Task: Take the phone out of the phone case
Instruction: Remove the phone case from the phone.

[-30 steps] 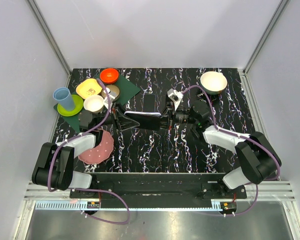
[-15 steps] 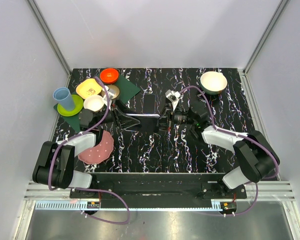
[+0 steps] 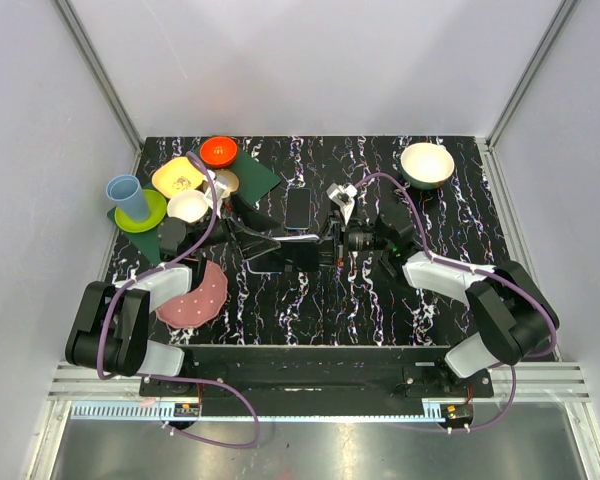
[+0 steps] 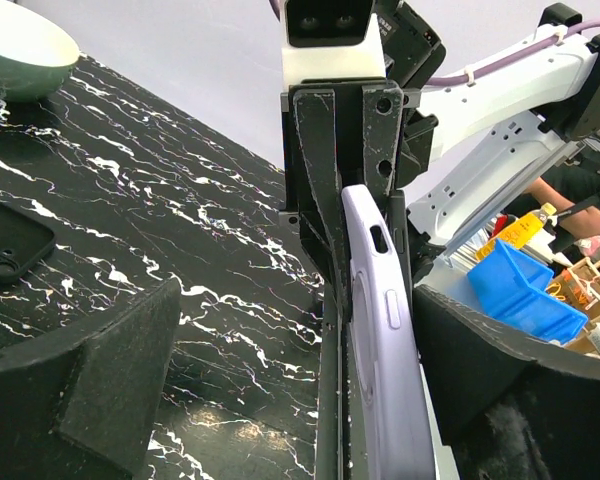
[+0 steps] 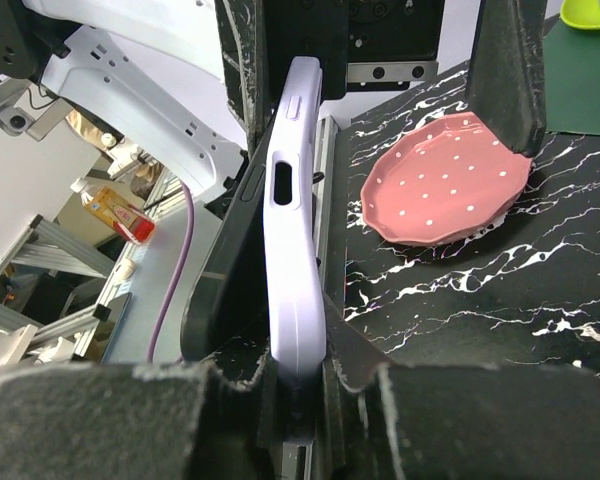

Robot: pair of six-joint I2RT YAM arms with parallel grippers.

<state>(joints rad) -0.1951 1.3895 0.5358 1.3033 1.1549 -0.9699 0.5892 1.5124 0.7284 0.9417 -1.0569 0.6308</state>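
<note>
Standing on edge above the table [image 3: 430, 290], the phone case [image 5: 292, 250] was pinched by the right gripper [image 5: 298, 395]; the left gripper [image 4: 305, 372] was spread wide. The case's light, bendy rim seemed best gripped.

The table [image 3: 450, 210] is seen to be black, veined with white in a marble pattern. The phone case [image 5: 292, 250] is coloured pale lilac, and the phone [image 5: 222, 280] is shown black. A pink plate [image 3: 195, 297] is dotted all over with small white spots. An orange-red bowl [image 3: 218, 151], a yellow dish [image 3: 175, 177], a white bowl [image 3: 188, 206], a light blue cup [image 3: 128, 195], a lime-green plate [image 3: 152, 213] and a dark green cloth [image 3: 255, 178] are seen. Another bowl [image 3: 426, 164] is coloured cream inside and dark green outside. The cables [image 3: 212, 215] are sheathed in purple.
</note>
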